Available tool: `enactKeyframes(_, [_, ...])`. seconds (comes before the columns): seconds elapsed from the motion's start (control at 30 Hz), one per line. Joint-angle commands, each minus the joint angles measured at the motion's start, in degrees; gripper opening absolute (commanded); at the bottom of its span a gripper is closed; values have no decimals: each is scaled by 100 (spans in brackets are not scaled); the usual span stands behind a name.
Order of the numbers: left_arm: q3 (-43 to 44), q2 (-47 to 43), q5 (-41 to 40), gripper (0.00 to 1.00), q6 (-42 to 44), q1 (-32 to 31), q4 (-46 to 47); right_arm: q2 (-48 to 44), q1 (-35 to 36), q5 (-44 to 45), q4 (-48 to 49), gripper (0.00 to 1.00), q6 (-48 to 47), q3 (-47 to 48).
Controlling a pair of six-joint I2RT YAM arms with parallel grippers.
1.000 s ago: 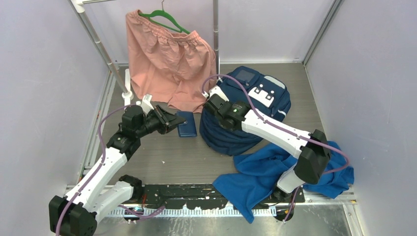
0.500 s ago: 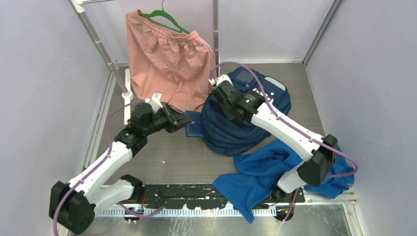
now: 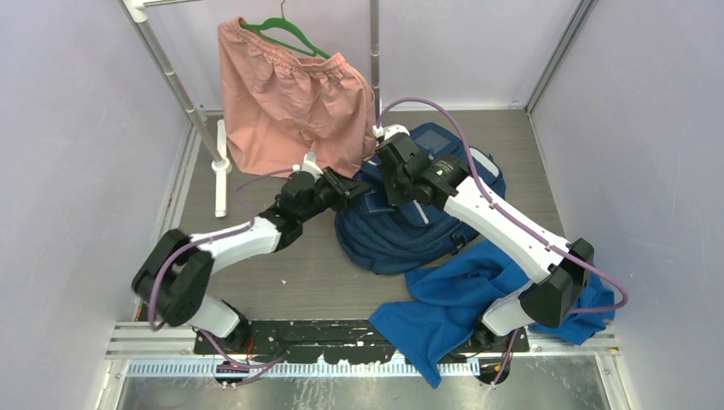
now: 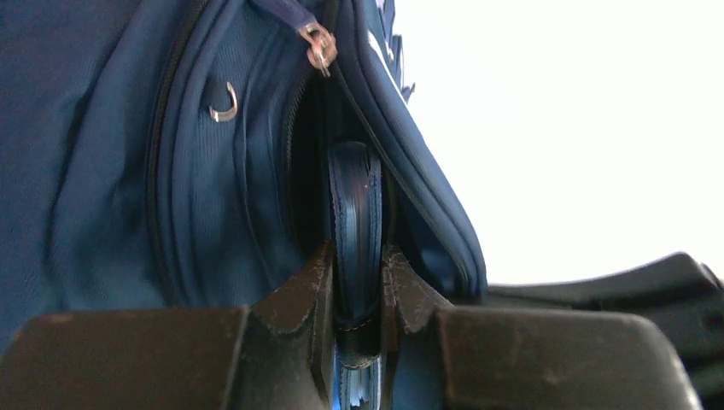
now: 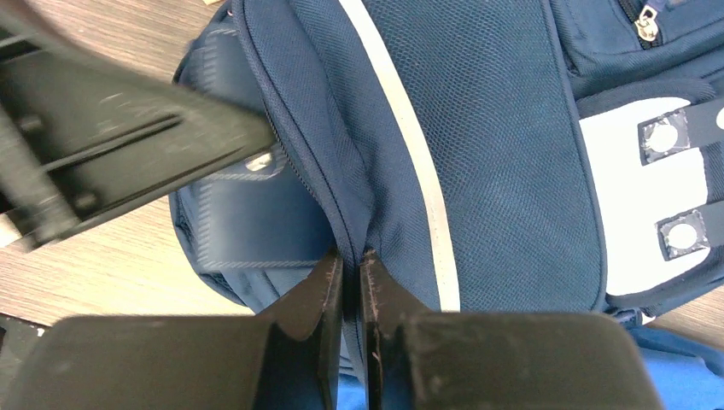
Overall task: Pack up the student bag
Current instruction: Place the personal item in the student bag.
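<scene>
The navy backpack [image 3: 401, 243] lies at the table's middle right, its grey pocket panel at the far end. My right gripper [image 3: 399, 193] is shut on the bag's zipper edge [image 5: 346, 213] and holds the mouth open; its jaws [image 5: 352, 260] pinch the fabric. My left gripper [image 3: 352, 190] is shut on the small navy wallet [image 3: 376, 203]. In the left wrist view the wallet [image 4: 356, 205] stands edge-on between my fingers [image 4: 356, 260], its far end inside the bag's open mouth [image 4: 307, 171]. The right wrist view shows the wallet [image 5: 248, 218] under the lifted edge.
Pink shorts [image 3: 290, 102] hang on a green hanger from a metal rack [image 3: 374, 60] behind the bag. A royal-blue cloth [image 3: 461, 299] lies at the front right by the right arm's base. Pale walls close in on both sides.
My left gripper has carried the wallet rightwards from the table into the bag's mouth. My right gripper has moved back and lifted the bag's edge; the bag has hardly shifted.
</scene>
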Motion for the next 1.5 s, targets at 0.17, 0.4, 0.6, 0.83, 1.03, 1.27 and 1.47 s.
enactKeyframes(0.17, [1035, 1883, -411, 0, -1155, -566, 2556, -556, 48, -190, 495, 1, 277, 193])
enactKeyframes(0.4, [1209, 2330, 233, 66, -1189, -868, 2899, -832, -13, 68, 398, 1, 332, -191])
enactKeyframes(0.6, [841, 1814, 446, 100, -1014, -913, 1834, -968, -77, 77, 451, 1, 436, -476])
enactKeyframes(0.83, [633, 991, 588, 95, -484, -952, 274, -949, -178, 64, 457, 1, 423, -539])
enactKeyframes(1.03, [622, 569, 484, 69, -158, -961, -587, -879, -216, -50, 540, 1, 419, -589])
enactKeyframes(1.27, [767, 881, 734, 0, -198, -966, -314, -895, -223, -54, 528, 1, 428, -565])
enactKeyframes(1.47, [1255, 1364, 556, 0, -30, -1005, -129, -952, -219, -61, 543, 1, 471, -623])
